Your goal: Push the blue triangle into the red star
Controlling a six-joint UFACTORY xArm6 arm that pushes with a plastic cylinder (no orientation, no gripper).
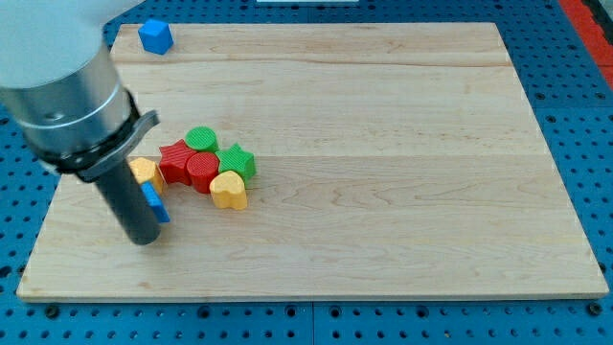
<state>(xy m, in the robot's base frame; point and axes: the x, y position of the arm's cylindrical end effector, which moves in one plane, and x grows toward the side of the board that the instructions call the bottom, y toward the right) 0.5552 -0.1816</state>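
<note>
Near the board's left edge, my tip point(144, 240), a bare rod with no fingers, touches the blue triangle point(155, 204); best push steadily up-right toward the red star point(176, 158).

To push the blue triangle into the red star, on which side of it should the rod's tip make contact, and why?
Contact the blue triangle on its lower-left face. The red star lies toward the view's upper right of it, so the push should run that way. My tip stands at the triangle's lower left, hiding most of it; contact is not discernible.
</note>
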